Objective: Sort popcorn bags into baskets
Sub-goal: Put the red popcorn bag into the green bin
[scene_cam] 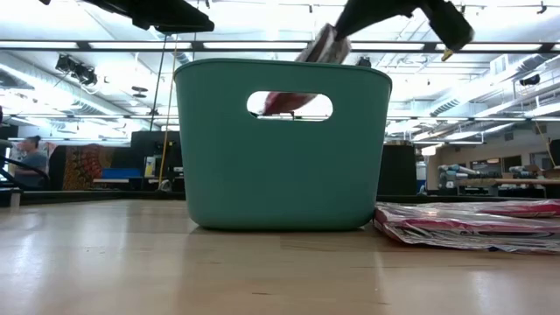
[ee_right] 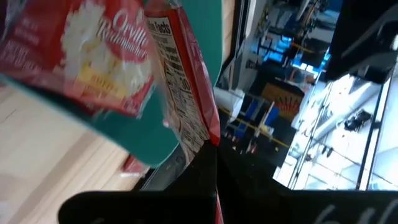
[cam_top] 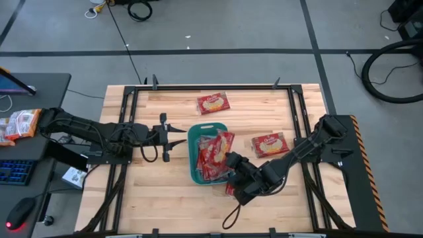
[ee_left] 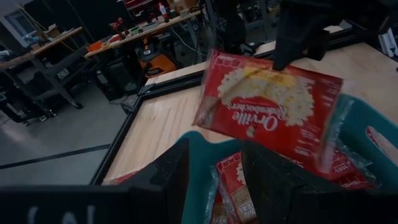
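Your right gripper [cam_top: 231, 160] pinches one popcorn bag [ee_left: 267, 115] by an edge, suspended above the teal bin [cam_top: 193, 155], which lies at its 9 o'clock. The left gripper [cam_top: 177, 140], fingers spread, waits beside the bin's left side.

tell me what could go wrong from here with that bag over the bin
1. The right gripper pinches the popcorn bag by one edge above the teal bin, which already holds several bags; released tilted, it may lean on the rim or slide out.
2. The open left gripper waits beside the bin's wall, so a swing by either arm could nudge the bin.
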Available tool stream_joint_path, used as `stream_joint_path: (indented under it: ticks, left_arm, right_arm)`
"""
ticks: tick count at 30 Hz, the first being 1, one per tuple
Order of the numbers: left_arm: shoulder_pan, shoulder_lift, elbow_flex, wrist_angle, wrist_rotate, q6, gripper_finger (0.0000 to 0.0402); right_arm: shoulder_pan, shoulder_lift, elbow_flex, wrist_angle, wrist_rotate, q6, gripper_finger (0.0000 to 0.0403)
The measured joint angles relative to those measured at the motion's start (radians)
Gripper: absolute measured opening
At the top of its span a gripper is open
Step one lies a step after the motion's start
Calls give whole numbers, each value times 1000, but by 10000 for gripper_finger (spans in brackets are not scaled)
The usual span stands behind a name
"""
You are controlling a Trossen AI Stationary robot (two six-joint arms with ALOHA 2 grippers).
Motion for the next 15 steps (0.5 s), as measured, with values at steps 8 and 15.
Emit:
stream_joint_path:
  ticks: [8,15]
  left_arm:
    - [0,0,0,0,0,0,151]
    - [0,0,0,0,0,0,151]
  right_arm:
    - [-40,0,0,172,-102,-132,0]
    - [-83,0,-7,256,-161,-199,0]
